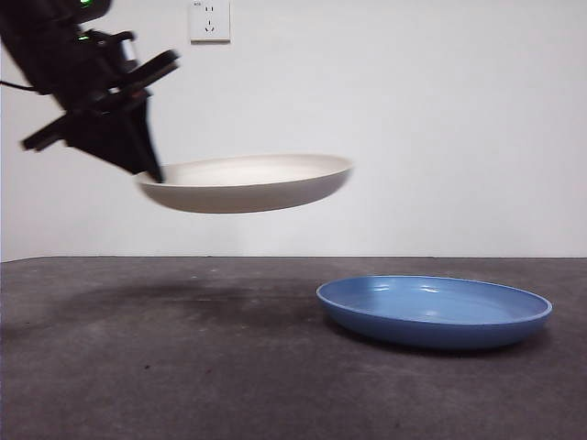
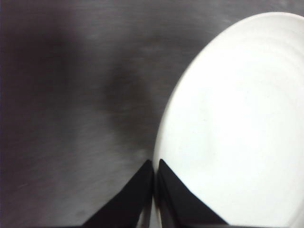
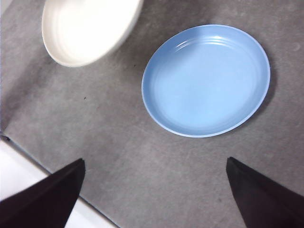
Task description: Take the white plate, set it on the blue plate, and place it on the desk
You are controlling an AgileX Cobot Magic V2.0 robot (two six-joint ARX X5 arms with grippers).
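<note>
My left gripper [image 1: 151, 170] is shut on the rim of the white plate [image 1: 252, 183] and holds it level in the air, well above the desk [image 1: 183, 367]. In the left wrist view the jaws pinch the plate's edge [image 2: 155, 178] and the plate [image 2: 237, 128] fills one side. The blue plate [image 1: 434, 310] lies flat on the desk, lower and to the right of the white plate. My right gripper [image 3: 154, 190] is open and empty, high above the desk. It looks down on the blue plate [image 3: 206, 80] and part of the white plate [image 3: 85, 28].
A white wall with a socket [image 1: 209, 20] stands behind the desk. The desk's pale edge [image 3: 28, 185] shows in the right wrist view. The white plate's shadow [image 1: 183, 302] falls on the desk left of the blue plate.
</note>
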